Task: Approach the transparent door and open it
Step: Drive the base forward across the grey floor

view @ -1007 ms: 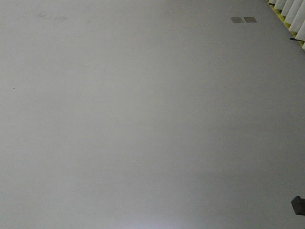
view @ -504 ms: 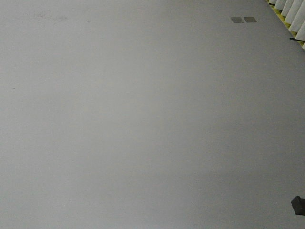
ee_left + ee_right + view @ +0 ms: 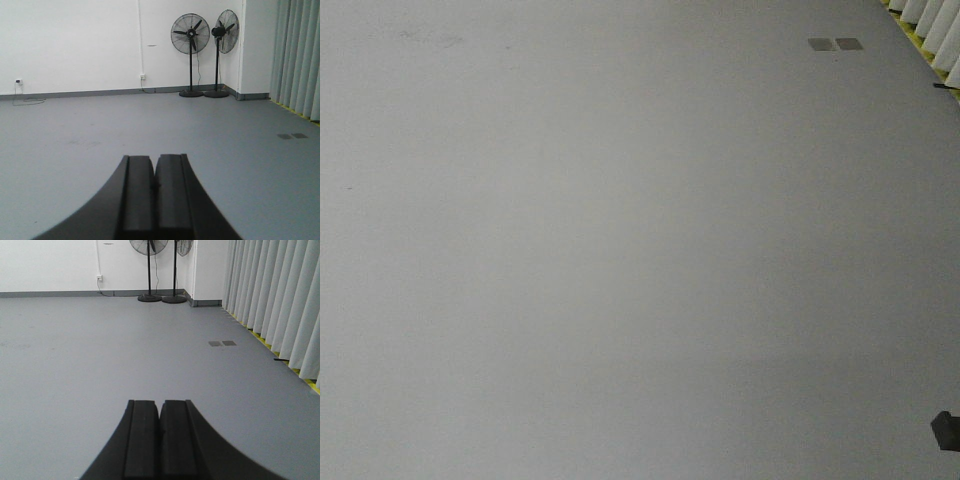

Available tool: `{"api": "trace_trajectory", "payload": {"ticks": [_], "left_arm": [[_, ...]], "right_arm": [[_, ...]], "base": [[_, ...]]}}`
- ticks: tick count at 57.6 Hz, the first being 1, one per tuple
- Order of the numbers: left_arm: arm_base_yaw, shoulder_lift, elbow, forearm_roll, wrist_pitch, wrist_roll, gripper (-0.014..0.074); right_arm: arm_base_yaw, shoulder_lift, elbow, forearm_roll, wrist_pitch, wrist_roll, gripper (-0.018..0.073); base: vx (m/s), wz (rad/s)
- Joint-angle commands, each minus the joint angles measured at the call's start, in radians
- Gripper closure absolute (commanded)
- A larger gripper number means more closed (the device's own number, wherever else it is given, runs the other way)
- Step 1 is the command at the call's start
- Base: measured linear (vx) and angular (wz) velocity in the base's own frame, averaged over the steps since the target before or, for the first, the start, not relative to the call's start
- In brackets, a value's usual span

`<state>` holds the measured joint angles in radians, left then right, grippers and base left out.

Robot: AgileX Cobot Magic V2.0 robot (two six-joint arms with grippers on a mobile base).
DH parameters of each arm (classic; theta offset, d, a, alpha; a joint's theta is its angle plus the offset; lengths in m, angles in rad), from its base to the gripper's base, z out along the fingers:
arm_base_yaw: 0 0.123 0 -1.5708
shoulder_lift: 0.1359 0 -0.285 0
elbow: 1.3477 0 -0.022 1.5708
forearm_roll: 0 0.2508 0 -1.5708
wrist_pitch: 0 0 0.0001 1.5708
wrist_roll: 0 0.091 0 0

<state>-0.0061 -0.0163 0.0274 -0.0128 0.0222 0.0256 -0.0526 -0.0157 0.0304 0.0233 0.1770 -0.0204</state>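
Both claws are pressed together and hold nothing. The left claw and the right claw point out over a bare grey floor. No glass door shows in any view. I see only two fans by a white wall and long curtains. The job looks barely begun. The robot must find the door, drive up to it, then slide it open.

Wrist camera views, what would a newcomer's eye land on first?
Two black pedestal fans stand against the white back wall, near the corner. Pale vertical blinds line the right side of the grey floor. At the bottom of each view, the left gripper and right gripper sit shut, holding nothing.
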Motion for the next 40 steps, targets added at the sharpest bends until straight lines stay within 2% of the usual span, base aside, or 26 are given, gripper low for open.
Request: {"api": "trace_trajectory", "payload": {"ticks": [1, 40], "left_arm": [[-0.004, -0.008, 0.029, -0.006, -0.081, -0.009, 0.0602], [-0.004, -0.008, 0.029, -0.006, -0.081, -0.009, 0.0602]], "right_arm": [[-0.005, -0.010, 0.013, -0.002, -0.084, -0.005, 0.0564], [-0.005, -0.010, 0.013, -0.002, -0.084, -0.005, 0.0564]], "base": [[0.12, 0.00], [0.23, -0.06]]}}
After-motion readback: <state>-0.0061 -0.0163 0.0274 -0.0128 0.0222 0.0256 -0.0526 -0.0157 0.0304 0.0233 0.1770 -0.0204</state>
